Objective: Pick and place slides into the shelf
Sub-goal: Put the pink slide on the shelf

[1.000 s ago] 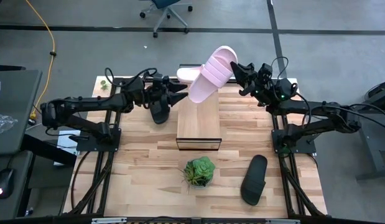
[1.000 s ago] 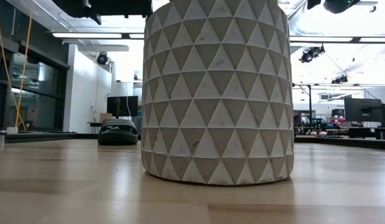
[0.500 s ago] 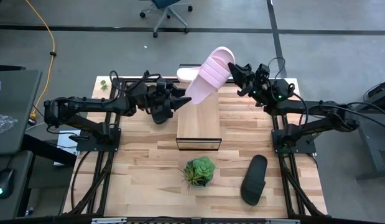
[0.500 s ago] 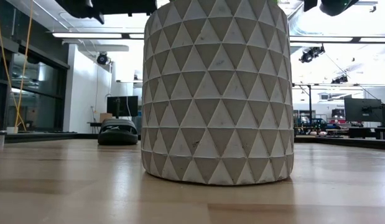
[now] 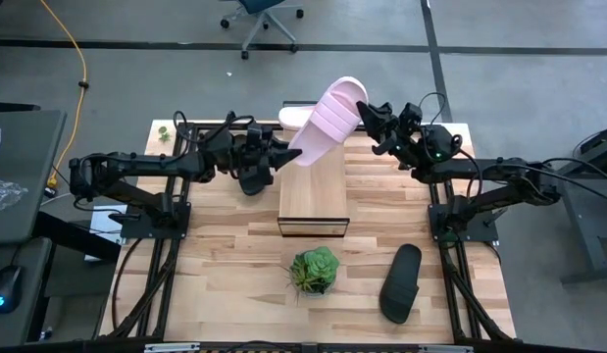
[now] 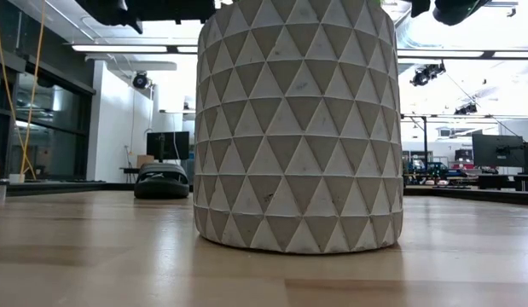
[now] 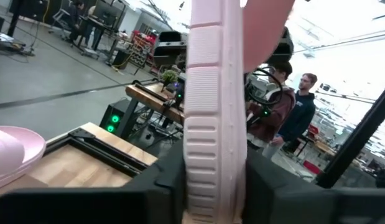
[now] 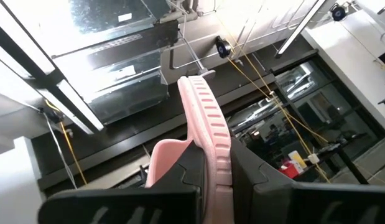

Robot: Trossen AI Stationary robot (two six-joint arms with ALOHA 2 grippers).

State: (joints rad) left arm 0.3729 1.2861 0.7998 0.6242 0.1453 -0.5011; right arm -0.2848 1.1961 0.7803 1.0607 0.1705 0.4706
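left gripper (image 5: 286,155): clenched on the lower end of pink slide (image 5: 328,119) | right gripper (image 5: 367,118): grasping its upper end | slide: tilted between both fingertips, above shelf (image 5: 314,186) far end

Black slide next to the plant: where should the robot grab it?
Probably from above, pinching its long sides near the middle: the black slide lies flat, long and narrow. The left gripper and right gripper hold the pink slide.
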